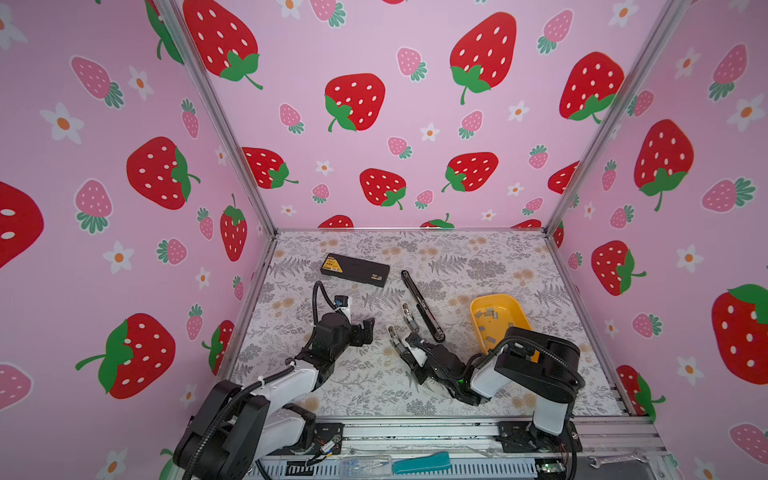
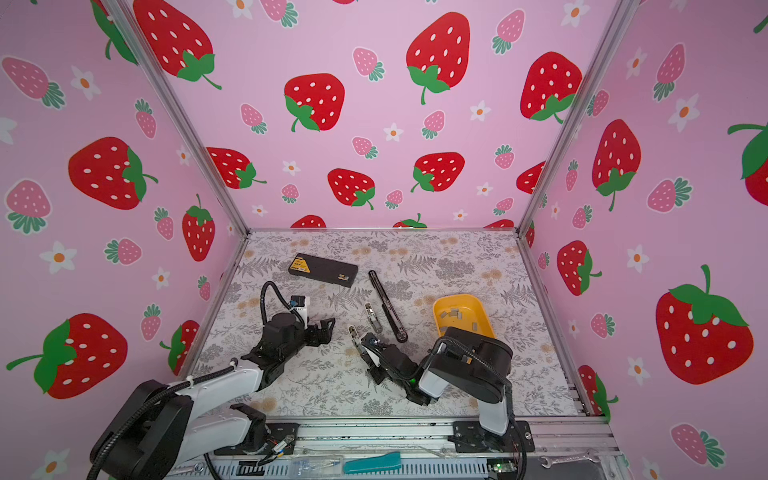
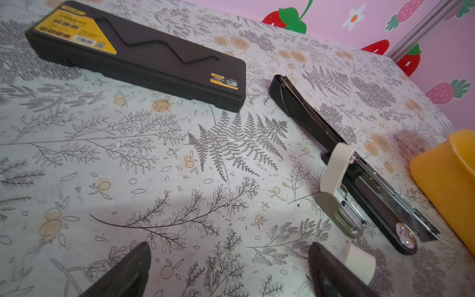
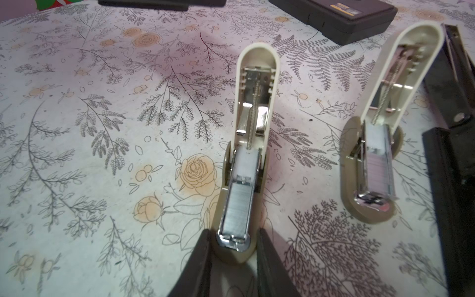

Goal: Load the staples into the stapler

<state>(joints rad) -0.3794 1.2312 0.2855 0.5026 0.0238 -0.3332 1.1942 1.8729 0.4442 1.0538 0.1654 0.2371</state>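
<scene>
- Right wrist view: right gripper (image 4: pixel 234 232) narrowly pinches the near stapler (image 4: pixel 248 154) by its nose; staples (image 4: pixel 236 205) fill its channel.
- Left gripper (image 3: pixel 228 246) gapes wide, empty, to the left.
- Spare strips (image 1: pixel 488 313) lie in the yellow tray (image 1: pixel 498 296), right.
- Likely best: pin the base flat, fold the lid (image 4: pixel 258 50) down squarely.

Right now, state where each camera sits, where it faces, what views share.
Both top views: high in front, looking down at the table; left gripper and right gripper show.
Left wrist: on the left arm, facing black case and long black stapler; open fingertips show.
Right wrist: on the right arm, facing two beige staplers; fingers grip the nearer.
Shared: both wrist views show the black case.
</scene>
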